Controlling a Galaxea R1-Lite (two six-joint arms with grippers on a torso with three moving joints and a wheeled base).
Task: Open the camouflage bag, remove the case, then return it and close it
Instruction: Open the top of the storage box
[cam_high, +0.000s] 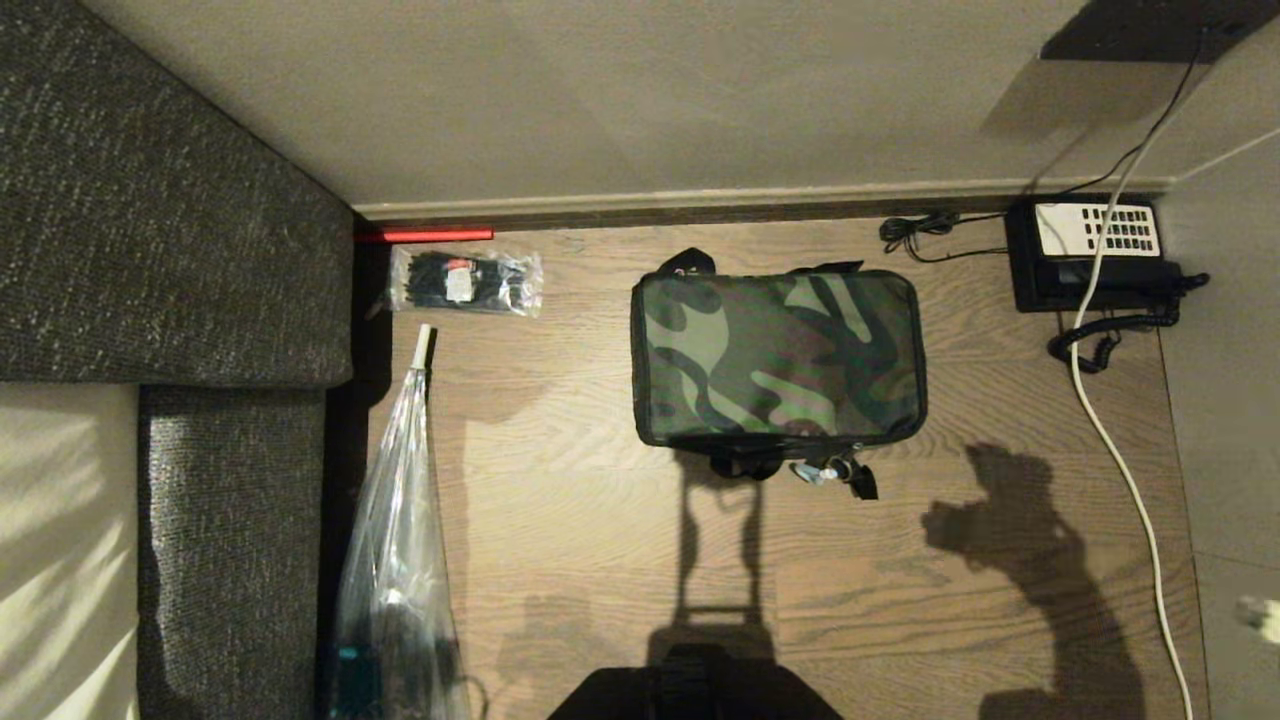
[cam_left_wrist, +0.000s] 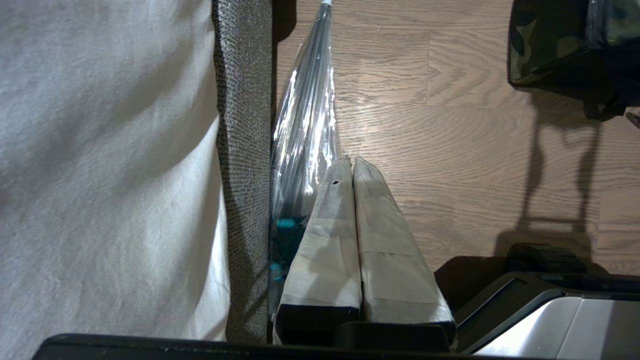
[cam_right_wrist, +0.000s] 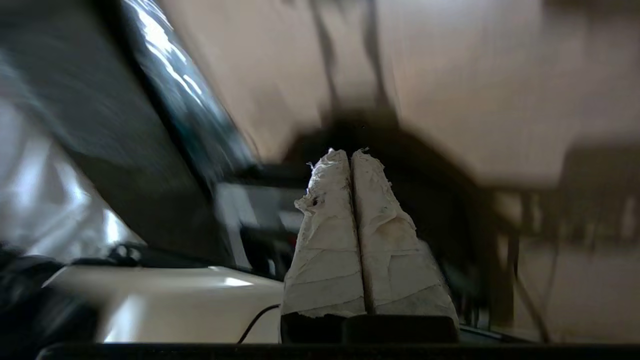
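While zipped flat on wood floor, camouflage bag (cam_high: 778, 358) shows green-black-olive patches; left tool (cam_left_wrist: 353, 161), right tool (cam_right_wrist: 350, 152) pinched together, empty.

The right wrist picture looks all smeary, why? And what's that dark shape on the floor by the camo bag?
Right wrist view: background streaked with motion blur, only the shut right claw sharp. Head view: the dark shape is an arm-like shadow on the wooden floor, right of the camouflage bag. Left wrist view: crisp, with glare on the clear plastic umbrella.
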